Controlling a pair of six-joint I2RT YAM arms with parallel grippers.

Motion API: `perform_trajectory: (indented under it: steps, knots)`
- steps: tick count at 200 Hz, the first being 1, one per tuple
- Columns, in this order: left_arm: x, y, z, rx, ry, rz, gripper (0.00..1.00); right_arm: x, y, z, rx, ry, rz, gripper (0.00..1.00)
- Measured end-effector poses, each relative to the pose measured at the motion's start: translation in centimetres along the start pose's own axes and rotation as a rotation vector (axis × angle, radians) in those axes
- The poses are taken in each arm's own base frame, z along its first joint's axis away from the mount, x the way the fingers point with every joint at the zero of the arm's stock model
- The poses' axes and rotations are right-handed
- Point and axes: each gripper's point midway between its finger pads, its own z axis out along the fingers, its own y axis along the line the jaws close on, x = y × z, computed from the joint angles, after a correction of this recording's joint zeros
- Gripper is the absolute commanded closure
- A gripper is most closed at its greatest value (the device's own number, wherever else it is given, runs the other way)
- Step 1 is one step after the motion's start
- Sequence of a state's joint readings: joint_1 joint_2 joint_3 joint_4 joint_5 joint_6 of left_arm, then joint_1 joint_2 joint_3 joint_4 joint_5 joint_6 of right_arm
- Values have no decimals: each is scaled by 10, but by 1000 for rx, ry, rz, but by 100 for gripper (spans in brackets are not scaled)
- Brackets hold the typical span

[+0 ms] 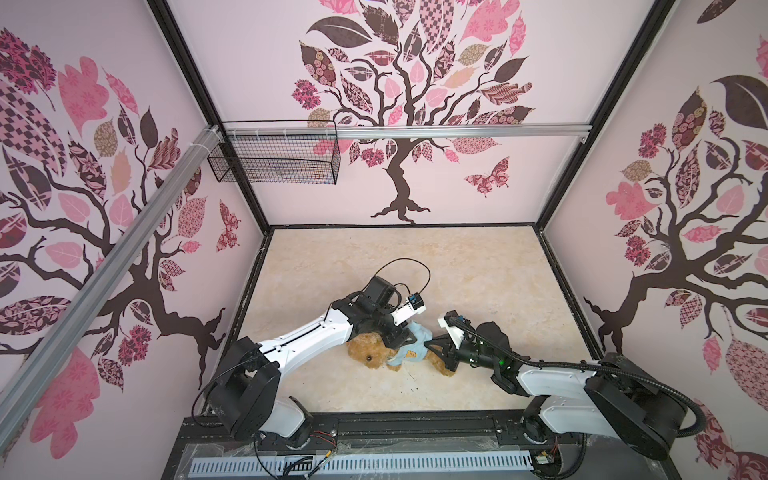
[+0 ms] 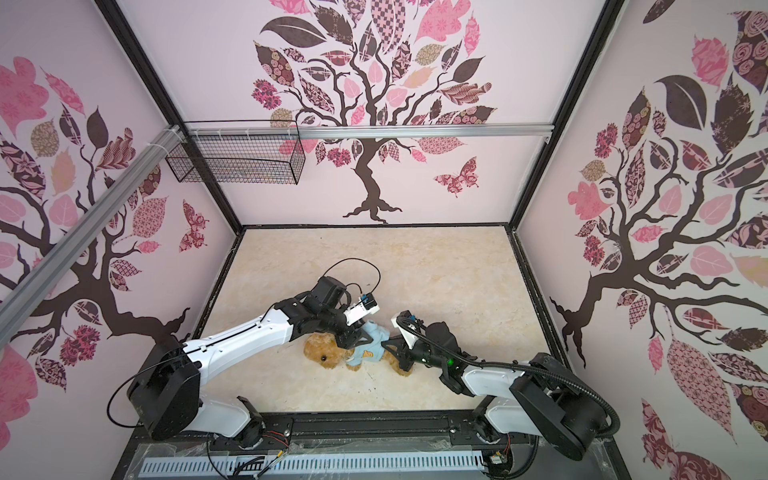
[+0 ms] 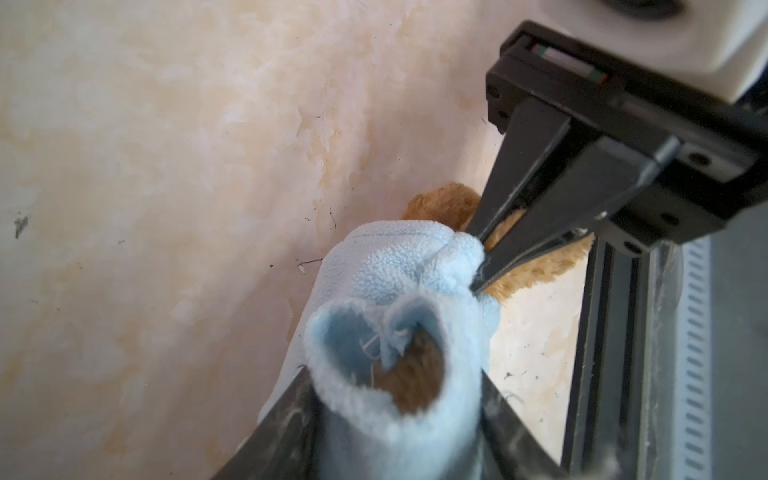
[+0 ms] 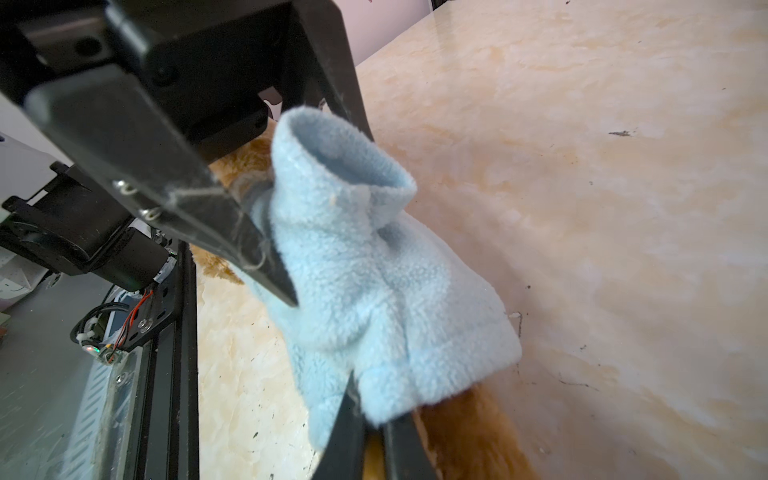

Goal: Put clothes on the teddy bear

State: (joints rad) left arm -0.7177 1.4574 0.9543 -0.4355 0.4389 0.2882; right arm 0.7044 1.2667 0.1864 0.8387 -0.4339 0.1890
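1. The teddy bear [image 1: 368,353] lies on the counter [image 1: 415,270] between the two hands. Its head shows just beside the left hand [image 1: 401,338], on the side of that hand's own arm. Its brown legs lie just beside the fingers of the right hand [image 1: 432,343].
2. The bear wears a light-blue shirt [image 1: 409,358], and the small orange print on the chest faces up in both top views.
3. One sleeve [image 3: 374,415] of the shirt stands up between the fingers of the left hand. Brown fur shows inside its opening.
4. The left hand is still closing around this sleeve: the fleece is in the space between the two fingers, which are about half open.
5. The right hand is clenched on the lower hem [image 4: 436,374] of the shirt. Its fingers are almost together and pinch a fold of fleece at their tips, as both wrist views show.
6. The two hands are near each other, with only the body of the shirt between them.
7. Around the hands the counter is pale and marbled, with some small dark marks.
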Motion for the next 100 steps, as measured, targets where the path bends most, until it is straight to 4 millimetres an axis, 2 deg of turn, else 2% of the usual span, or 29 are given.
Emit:
perform_trajectory:
  steps: [24, 42, 86, 100]
  knots:
    - [-6, 7, 0, -44, -22, -54, 77, 1, -2, -2, 12, -9, 7, 94]
    - [-10, 14, 1, -87, -43, -107, 86, 0, -5, -2, 28, -19, 14, 90]
    - [-8, 20, 3, -127, -81, -188, 83, -6, -11, -8, 85, -42, 69, 57]
    - [-7, 22, 2, -127, -76, -196, 80, -4, -14, -12, 112, -31, 91, 51]
